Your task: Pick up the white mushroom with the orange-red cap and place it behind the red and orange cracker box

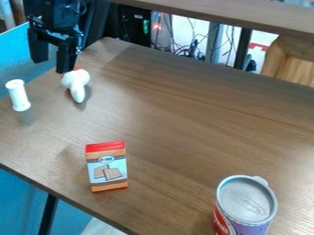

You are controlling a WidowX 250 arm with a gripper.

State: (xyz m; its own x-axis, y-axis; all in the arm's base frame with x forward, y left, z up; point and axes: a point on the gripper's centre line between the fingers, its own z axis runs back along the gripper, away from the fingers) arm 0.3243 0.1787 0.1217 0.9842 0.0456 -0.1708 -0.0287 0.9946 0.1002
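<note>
The black gripper (pixel 52 53) hangs at the upper left over the table's far left corner, its two fingers spread apart with nothing between them. Just below its right finger lies a white object (pixel 76 84) with a rounded top, a tapered lower end and a bit of red at its upper edge. Left of that, a white cylinder with wider ends (pixel 18 95) is near the table's left edge. A small box with a red top and pictured crackers (pixel 107 166) stands toward the front left. At the lower right is a can with a silver lid (pixel 246 204).
The brown wooden table (pixel 178 124) has its left edge running diagonally down to the bottom. A wooden ledge (pixel 227 16) crosses the top right, with cables (pixel 178 48) behind the table. A light wooden piece (pixel 291 59) is at the right.
</note>
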